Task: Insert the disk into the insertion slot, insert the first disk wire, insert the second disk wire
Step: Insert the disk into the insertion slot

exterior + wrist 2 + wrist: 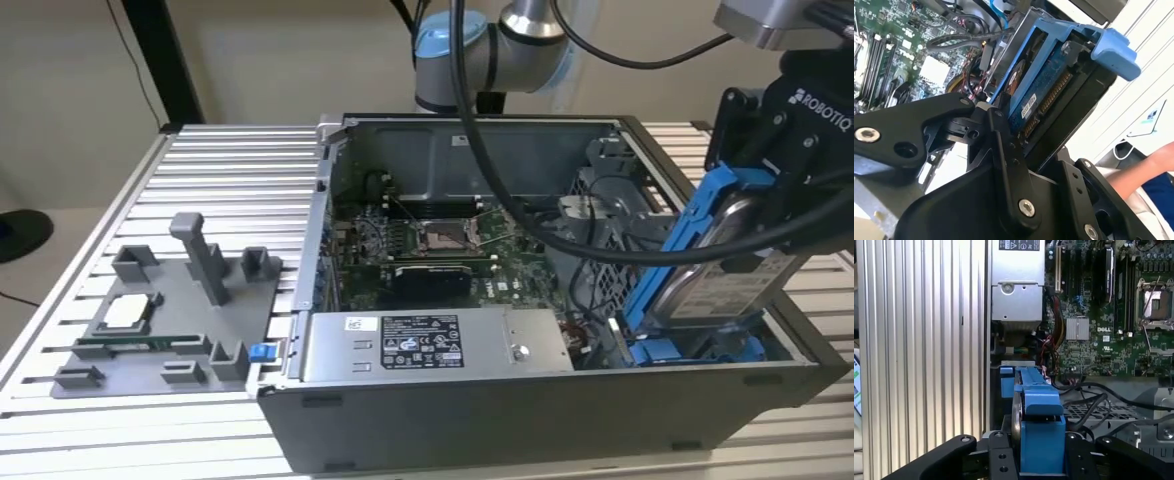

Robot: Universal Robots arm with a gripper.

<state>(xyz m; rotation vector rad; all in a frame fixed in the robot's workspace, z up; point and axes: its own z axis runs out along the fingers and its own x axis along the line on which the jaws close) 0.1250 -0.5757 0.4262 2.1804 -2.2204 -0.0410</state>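
At the near edge of the ribbed metal tabletop (pixel 227 160) stands an open grey computer case (pixel 534 410). Just inside its near wall lies a grey box with a black-and-white sticker (pixel 427 345). Beside that box, toward the exterior view's right, is the insertion slot (pixel 681 350) with its blue tabs. Your claw (pixel 1041 460) is closed on the disk (pixel 727 270), its black fingers (pixel 999 460) clamping the two sides of the blue carrier frame (pixel 674 250). The disk hangs steeply tilted over the slot, with its lower end close to the tabs; whether it touches them cannot be told. Farther back lies the green motherboard (pixel 427 240). Judge the disk stiff, dense and sensitive to knocks. Its plastic frame will likely flex a little, so grip the frame's long rails and keep off the bare circuit board (pixel 1046 85).
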